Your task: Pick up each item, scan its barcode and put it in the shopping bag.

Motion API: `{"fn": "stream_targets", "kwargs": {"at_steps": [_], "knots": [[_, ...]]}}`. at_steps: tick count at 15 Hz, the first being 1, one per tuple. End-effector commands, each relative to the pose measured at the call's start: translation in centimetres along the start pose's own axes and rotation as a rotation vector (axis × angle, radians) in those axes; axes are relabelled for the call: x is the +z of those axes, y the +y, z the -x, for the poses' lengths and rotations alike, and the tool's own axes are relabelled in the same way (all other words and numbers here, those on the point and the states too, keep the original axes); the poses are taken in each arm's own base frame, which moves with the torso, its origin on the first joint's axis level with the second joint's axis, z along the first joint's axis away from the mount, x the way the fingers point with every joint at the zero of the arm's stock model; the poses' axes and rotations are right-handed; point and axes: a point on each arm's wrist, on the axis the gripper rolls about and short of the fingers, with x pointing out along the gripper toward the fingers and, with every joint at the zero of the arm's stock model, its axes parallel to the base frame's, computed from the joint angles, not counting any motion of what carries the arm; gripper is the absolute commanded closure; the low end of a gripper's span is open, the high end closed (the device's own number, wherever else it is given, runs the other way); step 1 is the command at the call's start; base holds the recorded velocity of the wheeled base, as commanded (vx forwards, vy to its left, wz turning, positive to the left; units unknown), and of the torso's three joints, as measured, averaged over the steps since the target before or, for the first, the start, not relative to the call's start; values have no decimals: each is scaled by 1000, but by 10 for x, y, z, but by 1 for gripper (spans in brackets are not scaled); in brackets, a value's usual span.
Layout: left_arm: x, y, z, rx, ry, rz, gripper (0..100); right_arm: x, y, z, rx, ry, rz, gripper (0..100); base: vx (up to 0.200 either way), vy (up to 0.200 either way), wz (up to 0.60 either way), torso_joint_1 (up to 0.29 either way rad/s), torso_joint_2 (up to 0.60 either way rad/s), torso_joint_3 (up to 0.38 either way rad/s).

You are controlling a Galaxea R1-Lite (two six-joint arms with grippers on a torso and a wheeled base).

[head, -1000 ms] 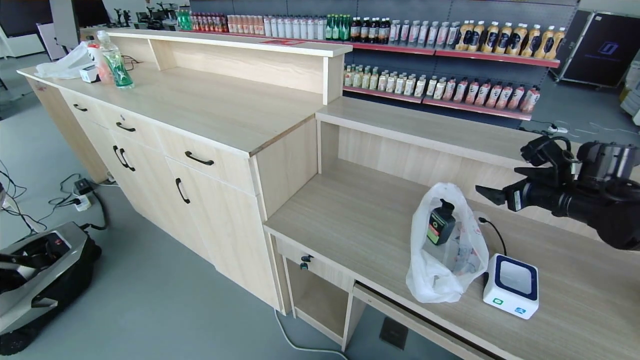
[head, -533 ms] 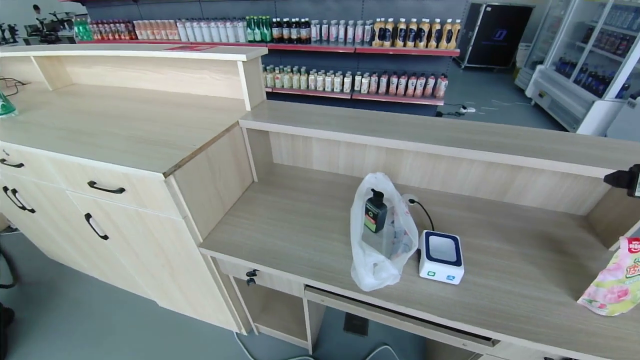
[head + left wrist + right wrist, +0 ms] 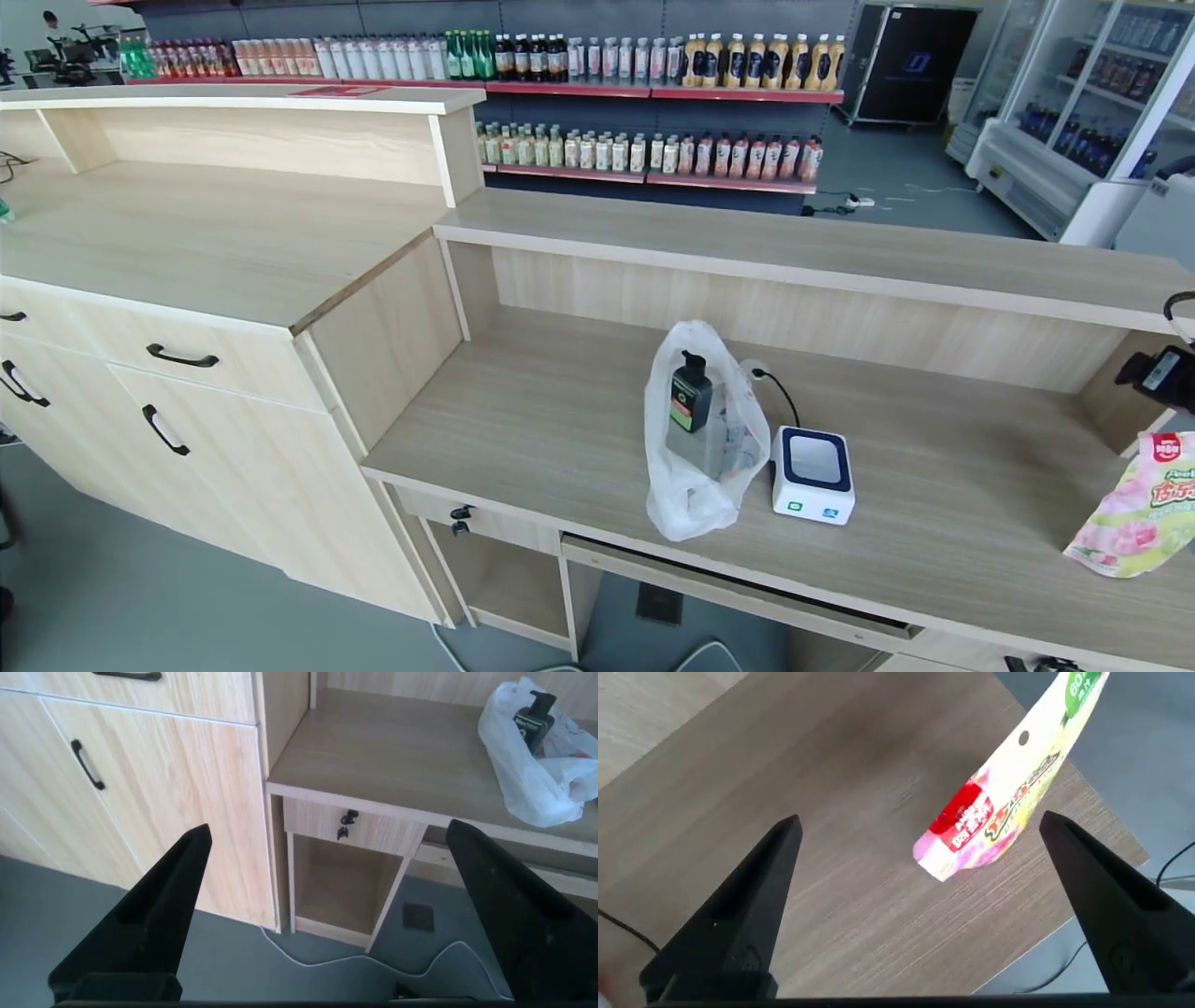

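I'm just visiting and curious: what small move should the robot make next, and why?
Probably lower the right pincer onto the pink pouch and close on it. The pincer hangs open above the pouch, which lies loose on the counter, while the black bottle already sits in the shopping bag.

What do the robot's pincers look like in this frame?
Both are matte black. The left pincer and right pincer each have two flat, wedge-shaped fingers tapering to points. The head view shows a small pale label on the right one and a thin dark cable loop above it.
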Motion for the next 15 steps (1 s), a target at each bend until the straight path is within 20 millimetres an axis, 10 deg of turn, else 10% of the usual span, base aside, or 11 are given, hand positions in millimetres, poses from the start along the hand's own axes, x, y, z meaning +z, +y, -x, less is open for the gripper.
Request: {"fn": "stream_targets", "kwargs": {"at_steps": [1, 15], "knots": [[0, 0, 0, 0, 1, 0, 0, -8, -4, -41, -43, 54, -39, 0, 0, 0, 0, 0, 0, 0], [0, 0, 0, 0, 1, 0, 0, -45, -33, -114, -122, 168, -79, 0, 0, 0, 0, 0, 0, 0]]}}
